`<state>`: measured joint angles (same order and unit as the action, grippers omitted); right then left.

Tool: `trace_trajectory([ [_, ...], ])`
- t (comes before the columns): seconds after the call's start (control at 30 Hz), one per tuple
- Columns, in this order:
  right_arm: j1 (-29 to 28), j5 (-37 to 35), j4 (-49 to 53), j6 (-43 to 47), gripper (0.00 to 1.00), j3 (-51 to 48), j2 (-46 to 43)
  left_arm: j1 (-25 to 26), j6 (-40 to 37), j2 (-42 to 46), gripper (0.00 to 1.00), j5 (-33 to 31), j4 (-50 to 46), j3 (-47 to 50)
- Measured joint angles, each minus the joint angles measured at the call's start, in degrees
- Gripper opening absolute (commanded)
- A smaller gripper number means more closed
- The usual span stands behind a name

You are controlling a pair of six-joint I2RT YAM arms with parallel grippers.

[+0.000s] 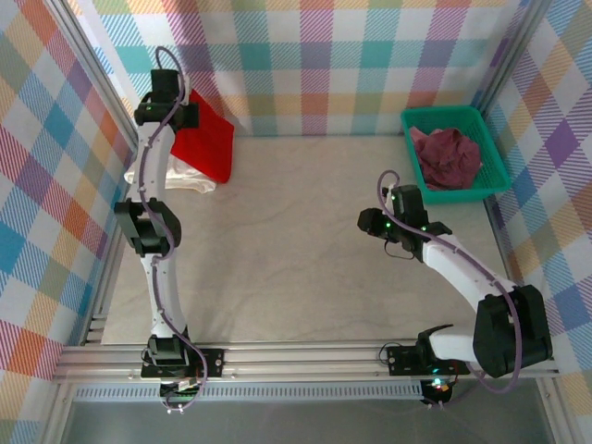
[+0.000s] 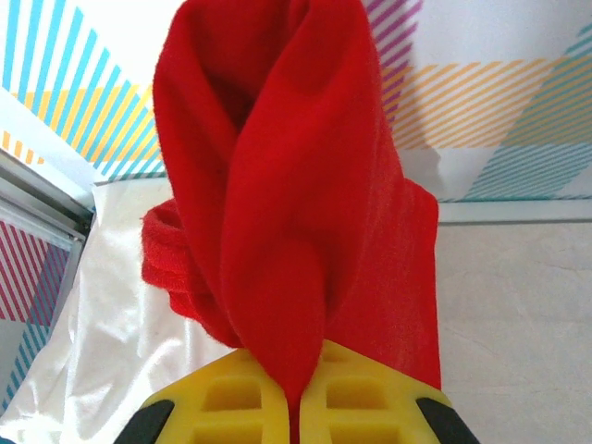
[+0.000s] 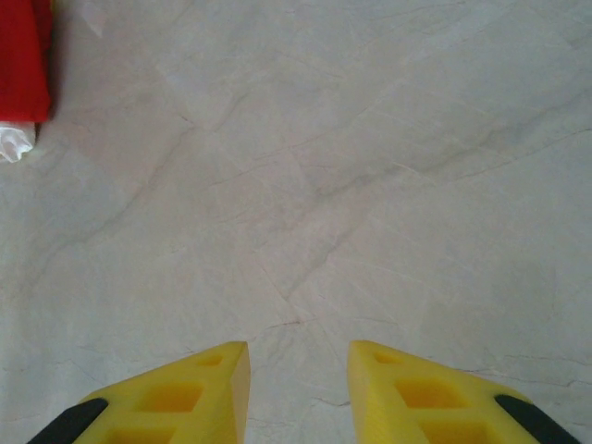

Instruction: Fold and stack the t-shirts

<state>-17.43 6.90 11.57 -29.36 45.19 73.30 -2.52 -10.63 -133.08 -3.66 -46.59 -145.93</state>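
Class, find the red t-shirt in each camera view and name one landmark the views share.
Top external: red t-shirt far left, partly over the cream-white t-shirt.
Left wrist: centre, pinched in the left pincer.
Right wrist: top-left corner.
Shared landmark: the cream-white t-shirt touching it.

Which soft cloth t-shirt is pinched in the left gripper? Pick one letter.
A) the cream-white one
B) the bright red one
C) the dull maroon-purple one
B: in the left wrist view the left gripper is shut on a fold of the bright red cloth t-shirt. The cream-white t-shirt lies below it, and the maroon-purple t-shirt sits crumpled in the green plastic mesh basket.
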Motion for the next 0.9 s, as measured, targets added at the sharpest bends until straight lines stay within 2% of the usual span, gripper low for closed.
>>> trace_trajectory([
  [0.3,0.0,-1.2,2.5,0.1,0.33,0.3,-1.4,-6.7,0.3,-3.0,0.0,2.1,-0.1,-0.6],
  [0.37,0.0,-1.4,3.0,0.1,0.33,0.3,-1.7,-7.8,0.3,-4.4,0.03,1.5,0.4,-0.7],
  [0.4,0.0,-1.4,3.1,0.1,0.33,0.3,-1.9,-8.3,0.2,-5.2,0.07,0.8,0.6,-0.9],
  [0.43,0.0,-1.4,3.1,0.1,0.33,0.3,-2.1,-8.7,0.0,-6.1,0.27,-0.3,1.0,-1.0],
  [0.47,0.0,-1.4,3.2,0.1,0.33,0.3,-2.2,-9.0,-0.3,-6.9,0.51,-1.4,1.4,-1.1],
  [0.5,0.0,-1.4,3.2,0.3,0.33,0.3,-2.4,-9.2,-0.4,-7.7,0.69,-3.0,1.8,-1.2],
  [0.6,0.0,-1.3,3.4,0.3,0.34,0.5,-3.0,-9.3,0.0,-8.7,0.94,-7.9,2.1,-1.2],
  [0.63,0.0,-1.3,3.5,0.5,0.34,0.6,-3.1,-9.3,0.6,-8.7,0.98,-9.6,2.1,-1.2],
  [0.73,0.0,-1.3,3.5,1.0,0.36,1.4,-3.2,-9.2,3.5,-5.8,1.0,-11.5,4.4,2.3],
  [0.8,0.0,-1.3,3.5,1.4,0.38,1.9,-3.1,-8.8,5.4,1.2,1.0,-10.4,9.3,13.1],
  [0.9,0.0,-1.4,3.4,2.1,0.44,3.1,-2.3,-7.9,9.5,17.9,1.0,-6.8,20.7,37.2],
])
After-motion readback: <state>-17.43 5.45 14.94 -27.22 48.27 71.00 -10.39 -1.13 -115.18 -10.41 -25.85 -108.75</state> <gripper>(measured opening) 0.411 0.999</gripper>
